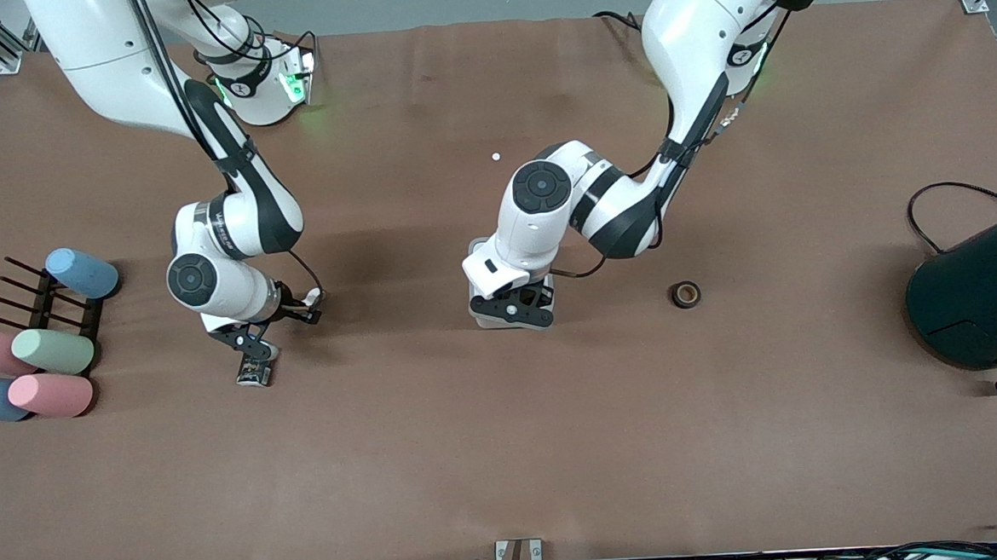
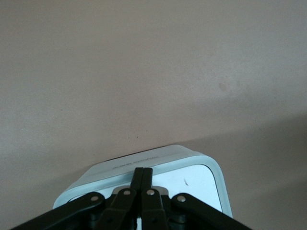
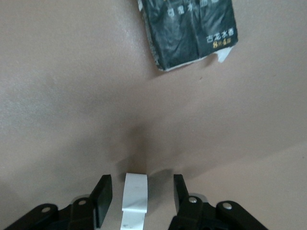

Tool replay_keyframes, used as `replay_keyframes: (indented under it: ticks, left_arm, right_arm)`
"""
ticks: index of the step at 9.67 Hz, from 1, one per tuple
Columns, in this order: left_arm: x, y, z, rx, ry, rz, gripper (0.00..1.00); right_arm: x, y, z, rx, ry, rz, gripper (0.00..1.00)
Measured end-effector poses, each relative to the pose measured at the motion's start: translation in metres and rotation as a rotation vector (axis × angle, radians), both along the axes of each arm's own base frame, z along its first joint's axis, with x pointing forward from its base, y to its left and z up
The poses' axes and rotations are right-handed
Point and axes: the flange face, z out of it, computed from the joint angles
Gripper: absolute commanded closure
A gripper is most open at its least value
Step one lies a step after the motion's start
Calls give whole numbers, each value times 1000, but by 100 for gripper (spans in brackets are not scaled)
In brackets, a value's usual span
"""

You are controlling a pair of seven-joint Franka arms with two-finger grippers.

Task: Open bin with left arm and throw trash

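Left gripper [image 2: 142, 178] pressed shut atop the bin [image 2: 158, 163]; right gripper [image 3: 143, 191] parted over the table [image 1: 507, 450].
Between right jaws, a white scrap [image 3: 135, 194], untouched; packet [image 3: 189, 31] just ahead; tape ring [image 1: 685, 294] well apart.

Smooth plastic bin [image 2: 158, 160], glossy printed packet [image 3: 189, 31], matt brown table cover [image 1: 506, 433].

My bin [image 2: 158, 165]: lid shut, mid-table. Black packet [image 3: 189, 31] flat nr right arm's end; tape ring [image 1: 685, 294] beside bin.
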Motion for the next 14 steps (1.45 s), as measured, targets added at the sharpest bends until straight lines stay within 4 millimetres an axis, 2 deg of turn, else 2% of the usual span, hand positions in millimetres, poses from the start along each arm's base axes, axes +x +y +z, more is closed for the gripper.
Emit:
replay_keyframes:
  ticks: [1, 2, 3, 4, 5, 6, 7, 8, 9, 10, 11, 12, 13, 14]
  left_arm:
    - [-1, 1, 0, -6, -5, 1, 100]
    - [-2, 2, 2, 1, 1, 1, 100]
    - [-2, 3, 5, 26, 22, 2, 100]
    - [0, 8, 21, 78, 62, 8, 100]
    - [3, 21, 48, 136, 102, 12, 100]
    - [11, 43, 76, 173, 119, -10, 100]
    - [25, 72, 96, 190, 122, -52, 100]
    - [43, 105, 102, 206, 135, -103, 98]
    - [57, 138, 92, 226, 171, -146, 89]
    - [66, 167, 70, 241, 215, -171, 67]
    - [69, 188, 47, 253, 257, -175, 51]
    - [68, 203, 26, 260, 288, -171, 8]
    - [69, 220, 6, 252, 290, -194, 0]
    - [72, 243, -14, 235, 275, -240, 0]
  right_arm:
    - [-1, 1, -1, -1, 9, 1, 82]
    - [-2, 1, -1, -2, 16, 1, 96]
    - [-2, 1, -1, -2, 17, 0, 97]
    - [-2, 1, -1, -2, 17, -1, 97]
    - [-1, 1, 0, -3, 25, -3, 98]
    - [3, 2, 7, 8, 50, -25, 98]
    - [15, 6, 26, 40, 80, -58, 98]
    - [32, 11, 54, 68, 99, -80, 99]
    - [50, 13, 89, 82, 97, -119, 99]
    - [69, 19, 126, 105, 70, -197, 99]
    - [85, 35, 163, 144, 33, -283, 98]
    - [90, 65, 192, 174, 9, -342, 97]
    - [87, 106, 210, 190, -5, -402, 96]
    - [82, 147, 221, 205, -20, -476, 96]
